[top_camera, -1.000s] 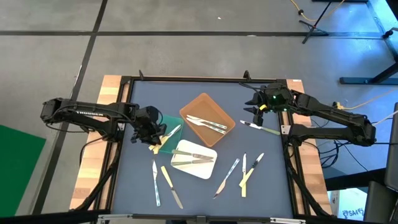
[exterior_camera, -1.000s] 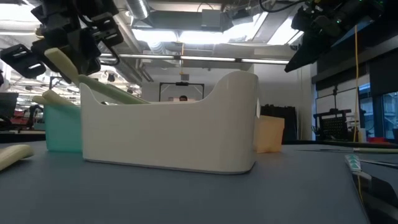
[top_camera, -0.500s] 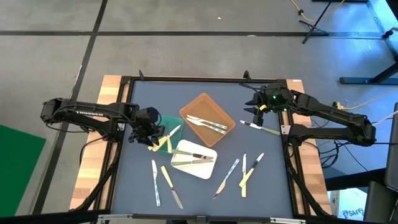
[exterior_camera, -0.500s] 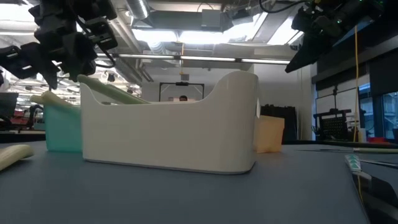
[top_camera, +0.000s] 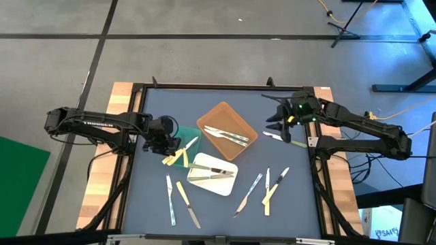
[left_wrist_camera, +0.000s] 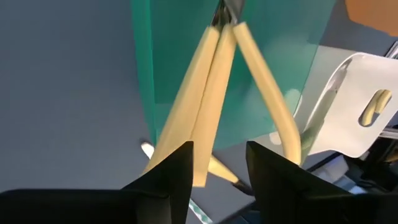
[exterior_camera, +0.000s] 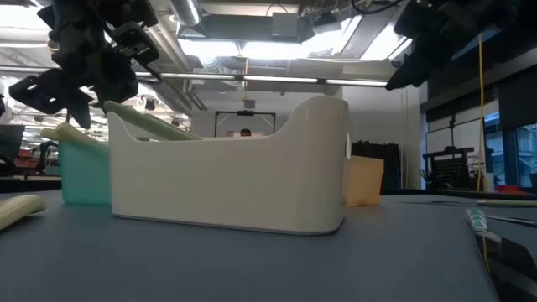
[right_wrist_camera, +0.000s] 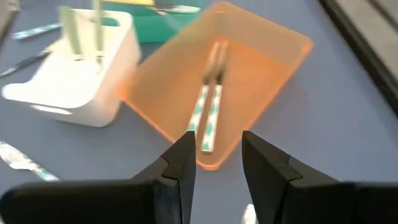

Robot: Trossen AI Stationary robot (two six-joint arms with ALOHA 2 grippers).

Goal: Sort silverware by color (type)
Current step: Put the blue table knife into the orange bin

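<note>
Two arms work over the dark table [top_camera: 143, 197]. At the left of the high view, the left gripper [top_camera: 165, 143] hovers over the green tray [top_camera: 184, 131], its fingers spread apart with nothing between them. Three pale yellow pieces [left_wrist_camera: 214, 99] lie fanned in that tray just under it, their handle ends sticking out over the tray's edge. Lower left of centre, a silvery-blue piece [top_camera: 171, 200] and a yellow-handled knife [top_camera: 187, 203] rest on the bare table. At mid-frame the white tray [top_camera: 230, 184] holds pale green pieces [top_camera: 211, 173], and above it the brown tray [top_camera: 225, 112] holds silvery-blue pieces [top_camera: 226, 135]. Lower right of centre lie another silvery-blue piece [top_camera: 248, 193] and two yellow ones [top_camera: 274, 186]. At the right, the right gripper [top_camera: 279, 125] hangs high above the table near a pale green piece [top_camera: 286, 140], fingers part open, gripping nothing.
</note>
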